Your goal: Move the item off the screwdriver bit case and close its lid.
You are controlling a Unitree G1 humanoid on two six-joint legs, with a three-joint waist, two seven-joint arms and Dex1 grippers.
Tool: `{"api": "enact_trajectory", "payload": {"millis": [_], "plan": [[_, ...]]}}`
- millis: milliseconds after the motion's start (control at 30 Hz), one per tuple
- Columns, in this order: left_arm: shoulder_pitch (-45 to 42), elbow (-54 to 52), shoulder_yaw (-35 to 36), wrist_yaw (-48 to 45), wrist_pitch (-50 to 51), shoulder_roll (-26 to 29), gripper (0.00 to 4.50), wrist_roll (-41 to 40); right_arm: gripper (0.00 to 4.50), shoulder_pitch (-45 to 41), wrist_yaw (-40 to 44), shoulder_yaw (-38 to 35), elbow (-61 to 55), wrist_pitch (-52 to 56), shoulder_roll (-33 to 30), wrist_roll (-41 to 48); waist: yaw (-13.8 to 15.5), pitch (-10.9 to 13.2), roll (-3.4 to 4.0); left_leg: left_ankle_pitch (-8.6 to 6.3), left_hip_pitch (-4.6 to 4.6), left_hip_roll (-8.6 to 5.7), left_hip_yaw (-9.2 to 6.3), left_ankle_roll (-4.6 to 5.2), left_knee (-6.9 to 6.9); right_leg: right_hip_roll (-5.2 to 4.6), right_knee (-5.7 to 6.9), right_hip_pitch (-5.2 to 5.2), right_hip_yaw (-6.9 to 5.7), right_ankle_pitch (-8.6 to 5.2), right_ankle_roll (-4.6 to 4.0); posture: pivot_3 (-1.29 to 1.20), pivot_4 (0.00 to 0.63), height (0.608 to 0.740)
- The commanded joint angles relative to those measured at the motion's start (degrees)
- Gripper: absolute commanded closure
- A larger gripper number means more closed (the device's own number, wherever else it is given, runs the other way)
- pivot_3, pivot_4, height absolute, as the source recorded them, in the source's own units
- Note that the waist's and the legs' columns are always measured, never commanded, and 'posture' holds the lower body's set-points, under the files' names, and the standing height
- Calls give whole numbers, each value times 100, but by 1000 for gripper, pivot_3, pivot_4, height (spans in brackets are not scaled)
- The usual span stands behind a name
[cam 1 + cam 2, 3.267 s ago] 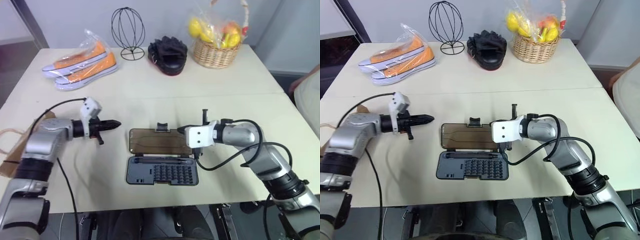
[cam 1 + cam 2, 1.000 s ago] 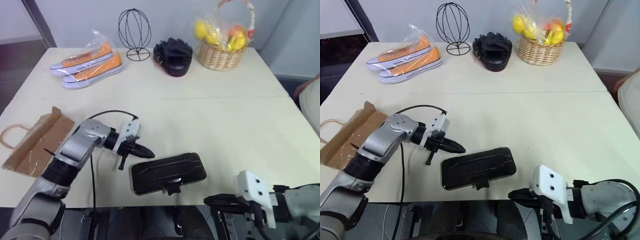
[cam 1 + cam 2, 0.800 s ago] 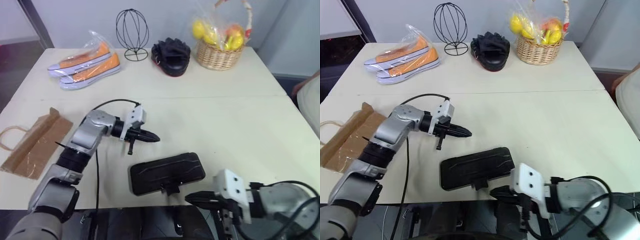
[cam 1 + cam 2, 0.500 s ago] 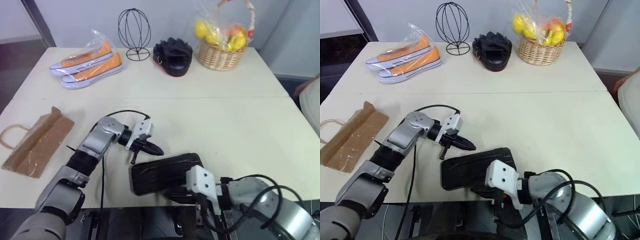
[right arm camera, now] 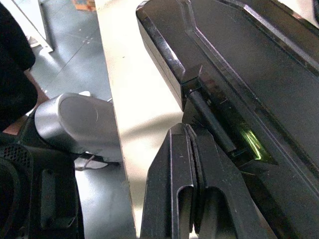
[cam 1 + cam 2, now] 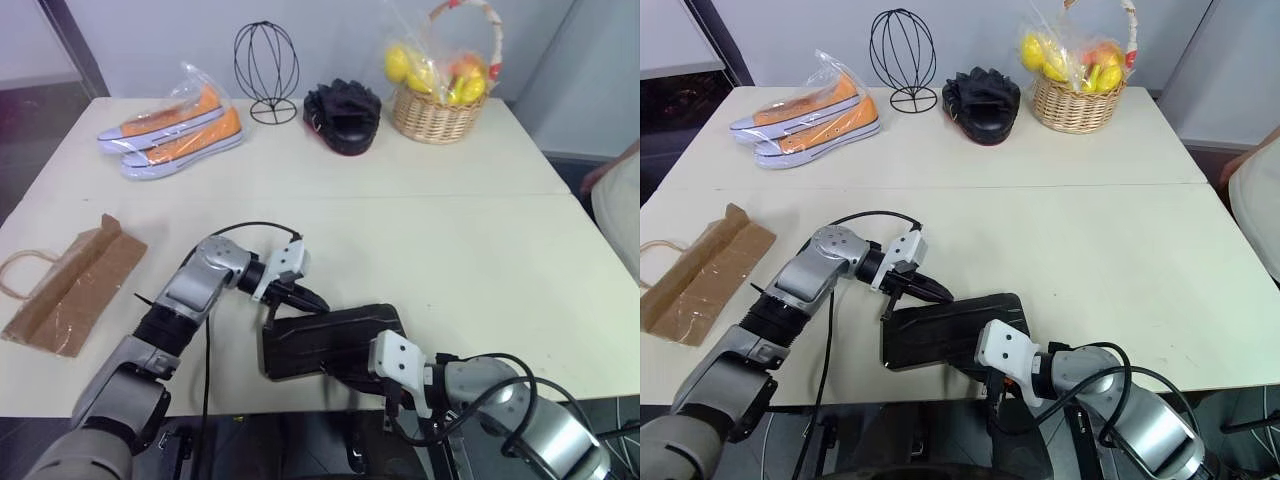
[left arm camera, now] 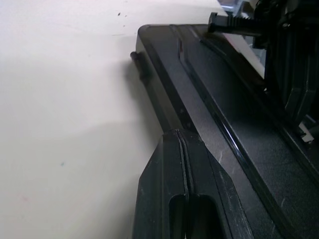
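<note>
Near the front edge of the worktop point(image 6: 480, 230) the screwdriver bit case point(image 6: 335, 340) lies with its lid point(image 6: 950, 330) folded down, ridged dark outside up. The paper bag point(image 6: 70, 285) is well apart at my left, flat on the surface, so I take the first half of the task as done.

Left hand point(image 6: 308, 298), fingers pressed together and holding nothing, sits at the case's far left corner, tip touching or just beside the edge. Right hand point(image 5: 192, 149), likewise pinched shut and empty, points at the latch tab point(image 5: 209, 122) on the front edge.

Step in hand, as I judge it: seating the latch. To do it well I would hold the left hand as a stop so the case cannot skate away, and press the right tip squarely on the tab, not on the lid beside it. The case lies near the edge; a sideways shove could tip it off.

Unclear: whether the latch has caught. The right wrist view shows a lit gap at the tab, so the lid may stand slightly proud. The bits inside are hidden.
</note>
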Motion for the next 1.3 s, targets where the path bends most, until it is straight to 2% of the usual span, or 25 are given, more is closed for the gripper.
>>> {"api": "enact_trajectory", "payload": {"millis": [33, 300, 500, 567, 633, 733, 800, 900, 967, 1067, 1100, 1167, 1300], "plan": [[156, -222, -213, -128, 6, -155, 4500, 2, 4475, -135, -431, -366, 311, -22, 183, -267, -3, -5, -6, 0, 2, 1, -1, 0, 0, 1, 0, 2, 0, 0, -1, 0, 150, 740], [187, 411, -221, 36, -283, -468, 4500, 276, 4475, -202, -398, -66, 469, -399, 19, -932, 3, -12, -6, 0, 19, 0, 2, 0, 0, 0, -1, 21, 0, -8, -16, 0, 150, 740], [219, 603, -226, 21, -436, -566, 4500, 398, 4475, -355, -538, -13, 764, -719, 175, -1391, -9, -16, -10, 0, 44, 1, 3, 0, 0, 3, -2, 42, 1, -9, -17, 0, 150, 740], [146, 764, -176, 81, -539, -605, 4500, 472, 4475, -396, -511, -86, 773, -741, 197, -1409, -9, -16, -10, -1, 86, 4, 3, 1, -5, 3, -10, 84, 1, -12, -20, 0, 150, 740], [4, 977, -78, 189, -737, -581, 4500, 586, 4475, -296, -327, -165, 668, -709, 105, -1270, -4, -19, -8, 0, 90, 7, 0, 0, -5, 3, -12, 88, 1, -13, -23, 0, 150, 740], [-315, 1259, 257, 284, -1054, -294, 4500, 646, 4475, 99, 131, -655, 108, -311, -157, -489, 18, -21, -3, 0, 89, 3, -2, 0, -2, -4, -12, 90, 2, -13, -23, 0, 150, 740], [-585, 1354, 611, 221, -1063, 147, 4500, 550, 3966, 502, 557, -1354, -429, 149, -432, 388, 11, -16, -5, 0, 81, 3, -2, 0, -2, -6, -14, 85, 5, -13, -22, 0, 150, 740], [-713, 1013, 1109, -322, -737, 1092, 3770, 150, 2806, 1046, 1206, -2586, -991, 639, -963, 1534, -47, -2, -15, -2, 67, 12, -2, 3, -13, 5, -11, 61, 5, -9, -15, 0, 150, 740], [-432, 294, 1533, -739, -191, 1894, 2704, -297, 1676, 1377, 1769, -3719, -1100, 863, -1311, 2252, -63, -2, -13, -5, 65, 26, 0, 8, -27, 15, -5, 49, 4, -8, -14, 0, 150, 740], [594, -1267, 2401, -1003, 1144, 3265, 1301, -1463, 202, 1584, 2558, -5375, -752, 1119, -1681, 2978, -72, 5, 4, -14, 74, 44, 2, 22, -35, 15, -5, 54, 2, -14, -21, 0, 150, 740], [1005, -1705, 2748, -1006, 1462, 3552, 801, -1775, 0, 1533, 2645, -5679, -553, 1152, -1753, 3057, -48, 5, 4, -16, 76, 46, 7, 25, -42, 8, -9, 54, 4, -16, -19, 0, 150, 740], [1853, -2478, 3647, -811, 2073, 3803, 801, -2200, 0, 1345, 2755, -6109, -69, 1229, -1932, 3136, -5, 11, 13, -19, 84, 44, 4, 28, -38, -3, -15, 68, -5, -21, -20, 0, 150, 740], [2977, -3407, 4757, -118, 2707, 3668, 801, -2586, 0, 1185, 3121, -6283, 453, 1174, -2166, 3130, 142, 24, 35, -18, 80, 41, 5, 26, -32, -29, -69, 95, -15, -34, -34, 0, 150, 740]]}}
